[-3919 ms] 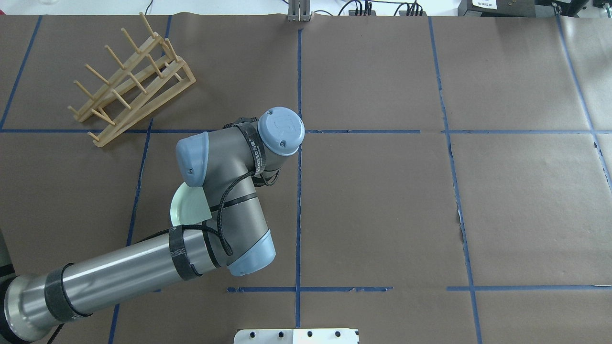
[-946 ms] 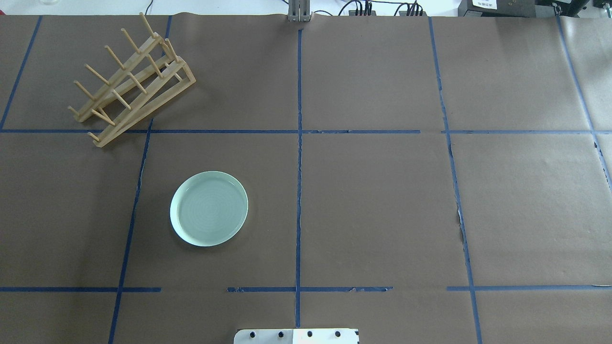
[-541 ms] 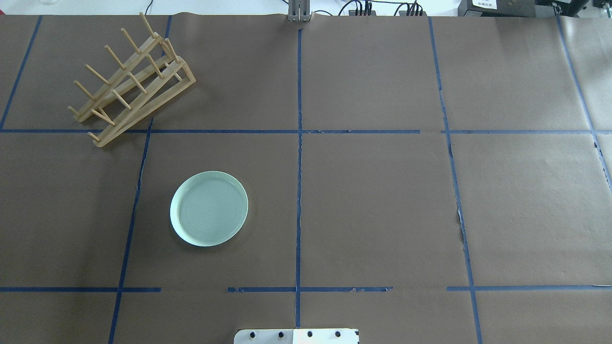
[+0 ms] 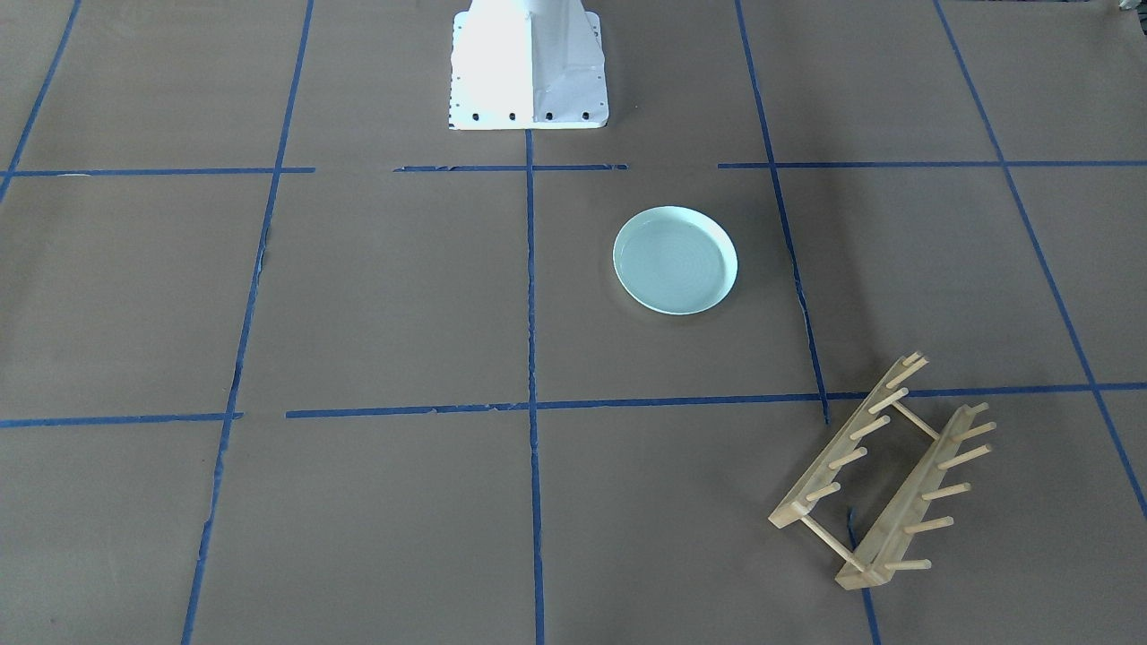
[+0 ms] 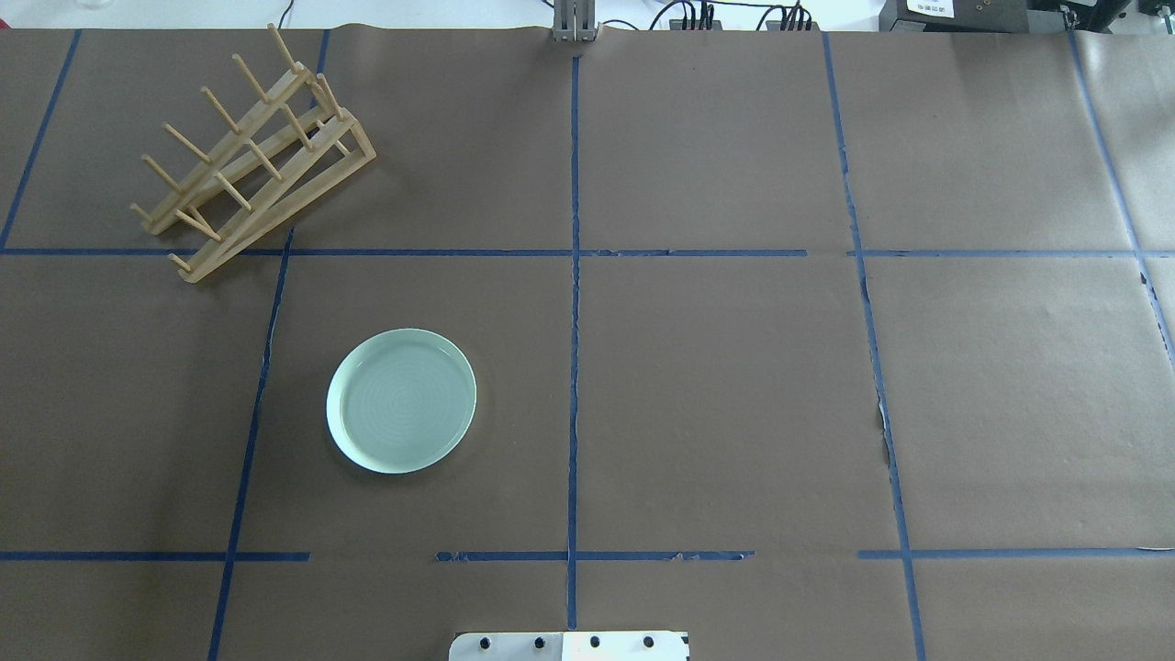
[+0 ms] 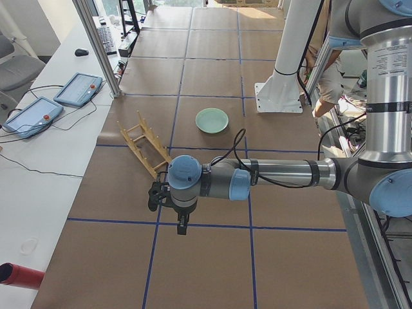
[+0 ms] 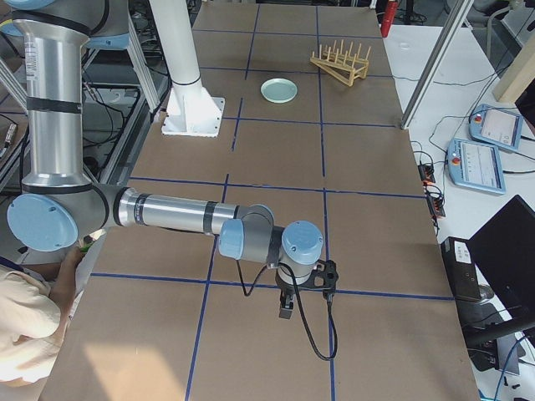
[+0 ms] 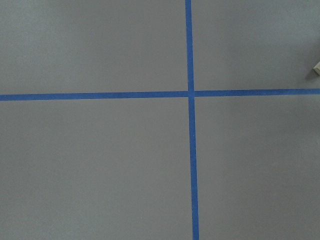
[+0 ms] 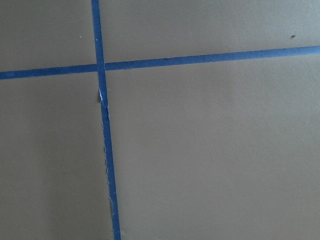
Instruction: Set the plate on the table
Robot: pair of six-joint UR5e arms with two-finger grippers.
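Plate (image 5: 401,401) flat on tabletop (image 5: 734,386), ungripped. You cannot tell how open left fingers (image 6: 183,226) or right fingers (image 7: 285,309) stand. Leave plate alone.

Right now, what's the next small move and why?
Probably none: hold the left arm and right arm where they are. The plate lies flat on the table, clear of the wooden rack, with nothing gripping it, so the placement looks done.

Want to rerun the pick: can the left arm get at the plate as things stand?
Probably yes. The plate lies flat on the table, nothing on it, and the wooden rack stands apart, off the likely path of the left arm.
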